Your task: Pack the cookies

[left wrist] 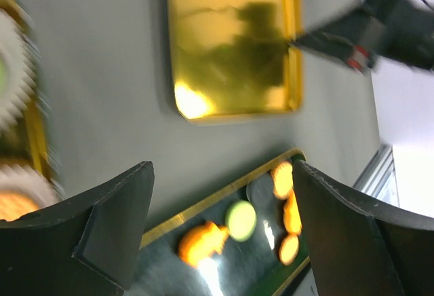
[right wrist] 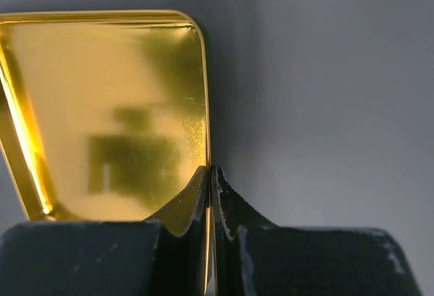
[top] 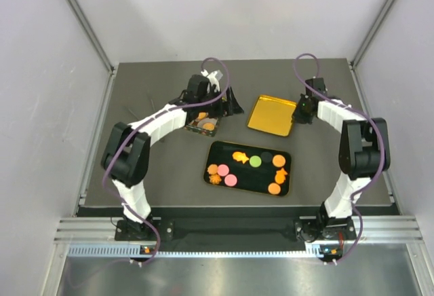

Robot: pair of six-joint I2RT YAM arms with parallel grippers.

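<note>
the cookies [top: 255, 161] lie scattered on a black tray [top: 254, 179] at the near middle of the bench [top: 169, 180]: mostly orange discs, two pink, one green, and a few orange star-like shapes. a few more orange pieces show in the small tin [top: 201, 130] just beyond the tray's left end, where white paper cups [left wrist: 12, 72] line its compartments.

the left claw [left wrist: 220, 167] hangs above the bench beside that tin with its fingers spread wide and nothing between them. the left arm's wrist and forearm cover much of the tin from above, so its full contents cannot be told.

to the right of the tin, apart from both tin and tray, a square gold lid [top: 272, 115] lies flat with its shiny inside up. the right claw [right wrist: 211, 174] is at the lid's right edge, its fingers pressed together with the thin raised rim pinched between them. the lid sits between the two claws, and the bare bench stretches away on its far side.
</note>
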